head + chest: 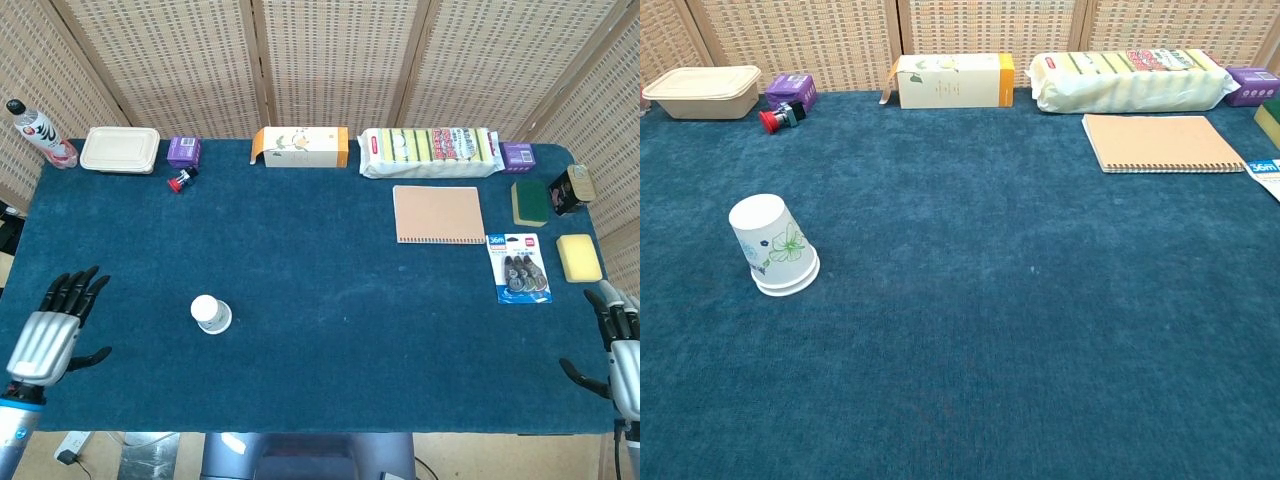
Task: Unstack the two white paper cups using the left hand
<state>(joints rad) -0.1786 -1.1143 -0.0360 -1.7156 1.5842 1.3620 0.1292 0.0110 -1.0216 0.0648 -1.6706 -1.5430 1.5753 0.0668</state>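
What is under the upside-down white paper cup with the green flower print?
The white paper cup with the green flower print stands mouth-down on the blue cloth table. A second rim shows at its base, so another cup sits nested there. Whatever lies inside is covered.

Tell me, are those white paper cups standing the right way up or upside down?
Upside down. In the chest view the white paper cups rest on their wide rims on the blue table, with the narrow closed base facing up.

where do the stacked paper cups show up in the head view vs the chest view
Head view: the paper cups stand upside down, lower left of centre on the blue cloth.
Chest view: the paper cups sit at mid-left.
Shared landmark: the red button switch lies behind them at the far edge.
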